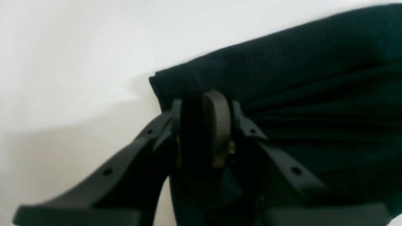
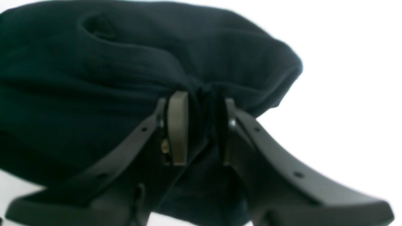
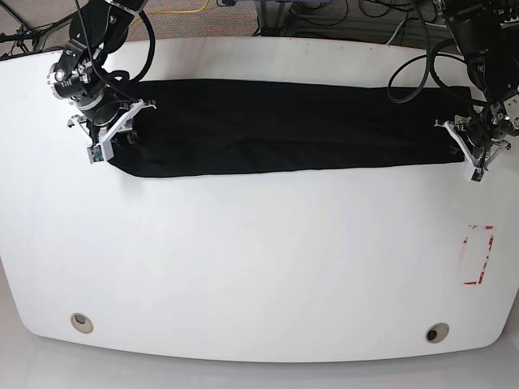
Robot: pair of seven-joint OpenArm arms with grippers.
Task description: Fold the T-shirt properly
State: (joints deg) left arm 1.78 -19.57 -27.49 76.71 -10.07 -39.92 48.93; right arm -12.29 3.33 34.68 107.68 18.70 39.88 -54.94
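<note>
- On the left of the base view, the right end effector (image 3: 113, 134) is clamped on one end of the T-shirt (image 3: 284, 126); its wrist view shows cloth bunched between the pads (image 2: 178, 125).
- The T-shirt lies as a long dark band across the far half of the white counter (image 3: 259, 259), stretched from one arm to the other, its near edge slightly wavy.
- On the right of the base view, the left end effector (image 3: 474, 146) is clamped on the other end; its wrist view shows a folded corner nipped between the pads (image 1: 216, 119), with pleats fanning away.
- Judgement: the step in hand looks like a lengthwise fold. To do it well, both ends should travel together at matching height and pace, with light tension so the middle does not sag or crease.
- The edges should line up before either grip lets go; a small red mark (image 3: 478, 255) near the right edge sits well apart.
</note>
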